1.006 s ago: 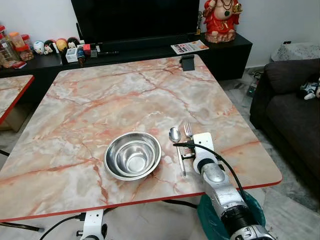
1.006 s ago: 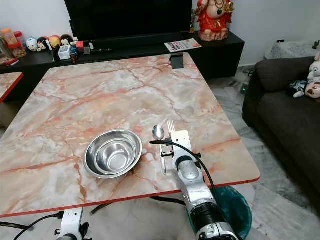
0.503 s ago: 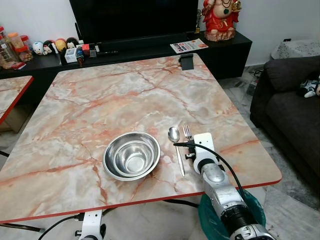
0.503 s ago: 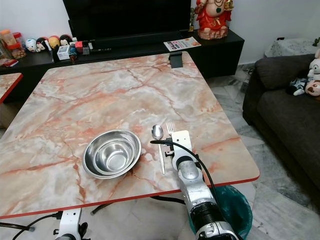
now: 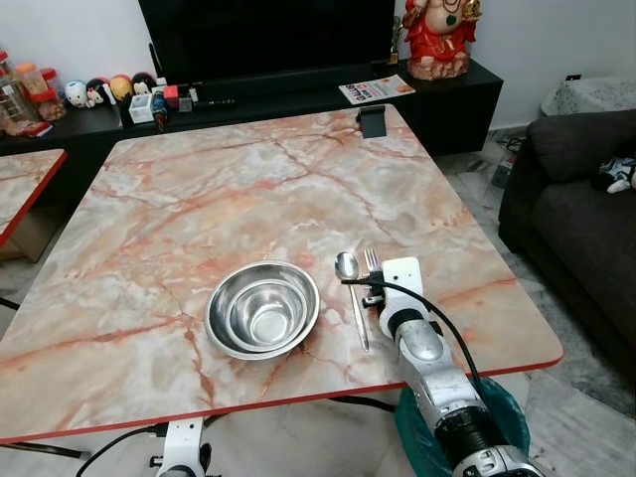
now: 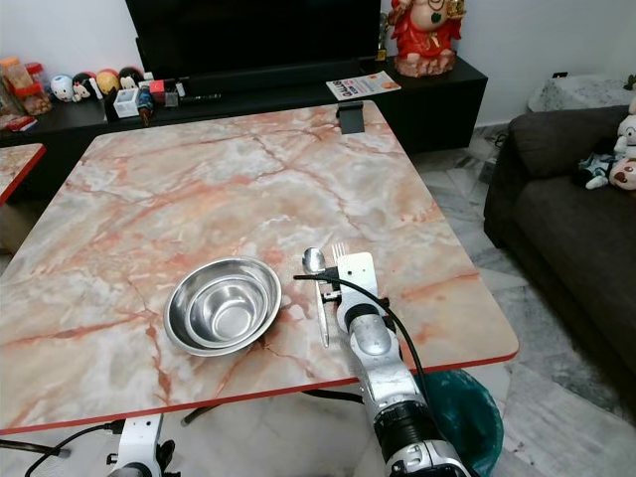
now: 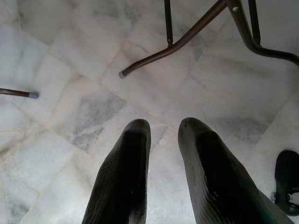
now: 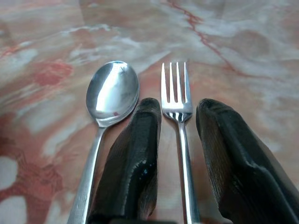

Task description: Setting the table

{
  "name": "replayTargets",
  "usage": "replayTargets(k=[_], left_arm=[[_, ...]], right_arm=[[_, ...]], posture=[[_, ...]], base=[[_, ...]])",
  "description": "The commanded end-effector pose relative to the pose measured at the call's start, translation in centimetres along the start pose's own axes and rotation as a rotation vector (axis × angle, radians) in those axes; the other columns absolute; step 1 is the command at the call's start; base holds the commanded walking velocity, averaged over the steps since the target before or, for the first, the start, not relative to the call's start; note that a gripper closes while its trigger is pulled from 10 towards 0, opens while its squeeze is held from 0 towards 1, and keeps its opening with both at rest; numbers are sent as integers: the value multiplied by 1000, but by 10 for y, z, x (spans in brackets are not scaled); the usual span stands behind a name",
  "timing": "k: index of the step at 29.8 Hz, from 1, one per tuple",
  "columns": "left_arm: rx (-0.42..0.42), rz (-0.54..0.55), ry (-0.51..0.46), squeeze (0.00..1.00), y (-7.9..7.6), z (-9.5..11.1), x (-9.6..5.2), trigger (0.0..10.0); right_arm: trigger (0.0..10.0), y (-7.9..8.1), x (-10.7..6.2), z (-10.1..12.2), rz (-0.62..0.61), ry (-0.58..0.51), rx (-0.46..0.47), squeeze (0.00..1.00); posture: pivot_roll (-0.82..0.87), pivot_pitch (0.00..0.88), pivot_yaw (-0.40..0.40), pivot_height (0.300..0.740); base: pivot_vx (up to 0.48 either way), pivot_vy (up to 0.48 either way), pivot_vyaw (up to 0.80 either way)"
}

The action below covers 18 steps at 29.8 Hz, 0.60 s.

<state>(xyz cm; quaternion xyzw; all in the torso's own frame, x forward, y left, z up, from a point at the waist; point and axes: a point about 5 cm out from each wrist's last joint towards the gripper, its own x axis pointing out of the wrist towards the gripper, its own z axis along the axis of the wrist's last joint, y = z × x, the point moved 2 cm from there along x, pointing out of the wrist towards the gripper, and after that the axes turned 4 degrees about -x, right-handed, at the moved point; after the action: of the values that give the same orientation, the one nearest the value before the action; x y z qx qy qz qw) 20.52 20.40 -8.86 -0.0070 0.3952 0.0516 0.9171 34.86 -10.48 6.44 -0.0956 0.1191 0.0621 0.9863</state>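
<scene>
No text can be read here. The magazine [image 5: 377, 91] on the black TV cabinet [image 5: 452, 94] carries a printed cover, but its letters are too small and blurred to make out. The jars [image 5: 22, 87] on the cabinet's far end show no legible labels either.

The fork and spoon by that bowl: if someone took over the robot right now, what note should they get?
Right gripper: open, its fingers straddling the fork handle, which lies flat on the marble table.
Left gripper: open, hanging idle over the floor.
Steel bowls: nested, near the table's front edge. Spoon lies just right of them, the fork right of the spoon, side by side.
Done: bowls and spoon appear laid out.
Left: probably close the right gripper on the fork and lift it.
</scene>
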Motion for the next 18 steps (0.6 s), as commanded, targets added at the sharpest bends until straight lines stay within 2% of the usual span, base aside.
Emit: replayTargets(k=[1, 4, 5, 8, 14, 18], left_arm=[[0, 7, 5, 0, 4, 0, 0, 10000], [-2, 7, 2, 0, 4, 1, 0, 10000], [-3, 9, -4, 0, 4, 2, 0, 10000], [-9, 15, -23, 0, 4, 4, 0, 10000], [-13, 24, -27, 0, 5, 2, -1, 10000], [-29, 27, -20, 0, 7, -1, -2, 10000]], right_arm=[[10000, 0, 2, 16, -5, -62, -4, 0], [10000, -2, 2, 25, -18, -110, -24, 0], [10000, -6, 1, 35, -56, -172, -63, 0], [10000, -7, 0, 53, -77, -276, -81, 0], [10000, 3, -5, 80, -26, -429, -27, 0], [10000, 8, -5, 85, -16, -443, -27, 0]], posture=[[-31, 0, 100, 740], [-33, 0, 100, 740], [-34, 0, 100, 740], [-33, 0, 99, 740], [-30, 0, 96, 740], [-29, 0, 97, 740]], base=[[0, 0, 0], [0, 0, 0], [0, 0, 0], [0, 0, 0], [0, 0, 0], [0, 0, 0]])
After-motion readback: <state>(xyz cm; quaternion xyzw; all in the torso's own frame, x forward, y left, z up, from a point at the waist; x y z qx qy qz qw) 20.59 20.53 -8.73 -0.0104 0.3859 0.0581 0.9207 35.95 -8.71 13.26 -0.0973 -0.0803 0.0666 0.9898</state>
